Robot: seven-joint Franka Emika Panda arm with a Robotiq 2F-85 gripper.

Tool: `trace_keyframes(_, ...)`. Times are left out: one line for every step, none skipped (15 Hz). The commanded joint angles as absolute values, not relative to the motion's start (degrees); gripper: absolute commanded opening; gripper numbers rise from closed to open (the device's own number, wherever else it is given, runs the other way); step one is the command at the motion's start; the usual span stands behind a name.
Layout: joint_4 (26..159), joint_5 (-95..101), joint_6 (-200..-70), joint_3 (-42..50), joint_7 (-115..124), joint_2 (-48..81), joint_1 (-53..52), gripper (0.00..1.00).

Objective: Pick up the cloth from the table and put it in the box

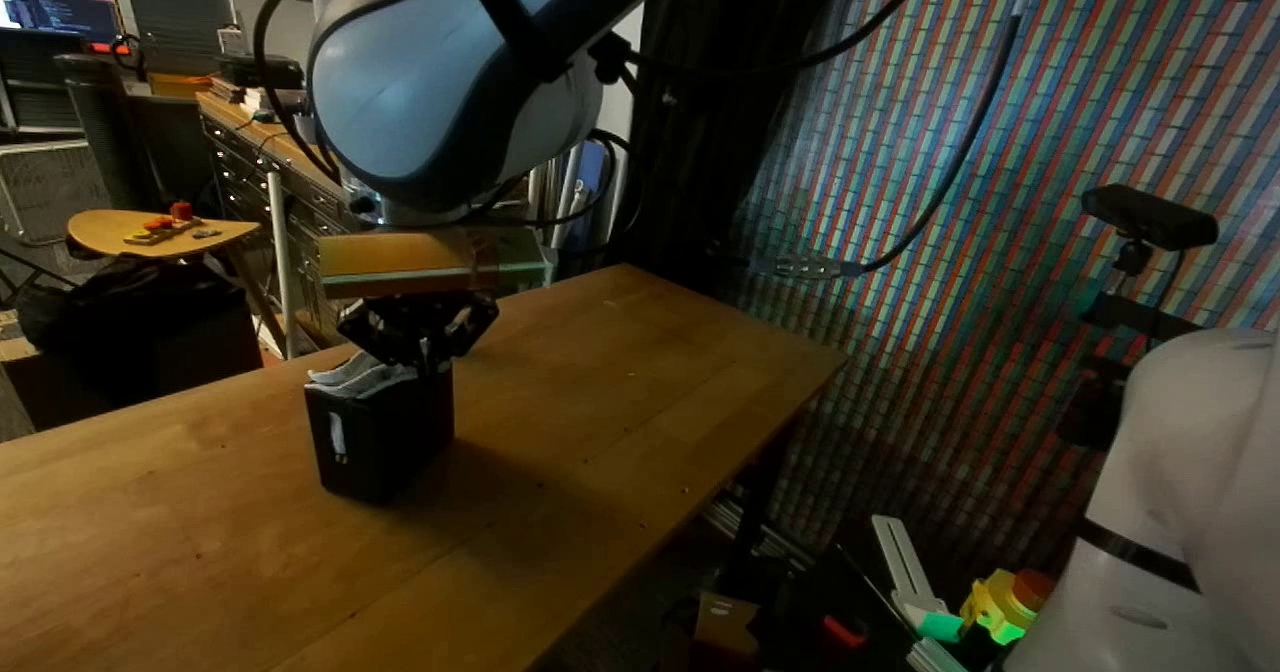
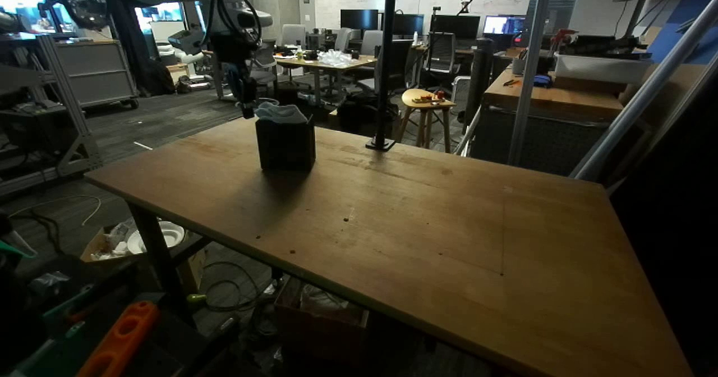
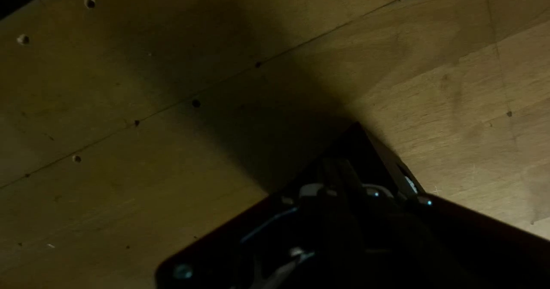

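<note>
A black box (image 1: 385, 442) stands upright on the wooden table (image 1: 600, 432). It also shows in the other exterior view (image 2: 286, 146), and one dark corner of it shows in the wrist view (image 3: 359, 151). A light grey cloth (image 1: 365, 377) lies in the box's top and sticks out above the rim; it shows there too in an exterior view (image 2: 281, 113). My gripper (image 1: 430, 357) is at rim height by the box's edge, beside the cloth. Its fingers (image 3: 337, 164) look together, with no cloth seen between them. The wrist view is very dark, and the gripper hides most of the box there.
A black pole (image 2: 381, 138) stands on the table's far edge. A stool (image 2: 427, 99) with small toys and a workbench (image 2: 552, 96) stand beyond the table. A camera on a mount (image 1: 1150, 217) stands off the table. Cartons (image 2: 320, 321) lie under it.
</note>
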State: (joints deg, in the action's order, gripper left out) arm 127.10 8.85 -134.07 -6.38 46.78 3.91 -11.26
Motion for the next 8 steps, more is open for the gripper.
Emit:
trace_keyframes(128.99,11.32,-136.70,-6.57,50.56,1.83,-10.99,0.24)
trace_keyframes(128.86,12.11,-137.09,-6.45,51.92,1.94,-10.96,0.33)
trace_keyframes(128.83,12.96,-137.71,-6.34,53.42,1.99,-10.92,0.38)
trace_keyframes(128.76,13.71,-138.14,-6.23,55.08,2.02,-10.87,0.47)
trace_keyframes(128.72,14.53,-138.78,-6.13,56.54,2.08,-10.83,0.54)
trace_keyframes(128.54,15.46,-139.06,-6.05,57.64,2.26,-10.80,0.61)
trace_keyframes(128.54,16.38,-139.54,-5.97,58.79,2.38,-10.77,0.69)
trace_keyframes(128.56,17.18,-140.15,-5.85,59.90,2.55,-10.69,0.77)
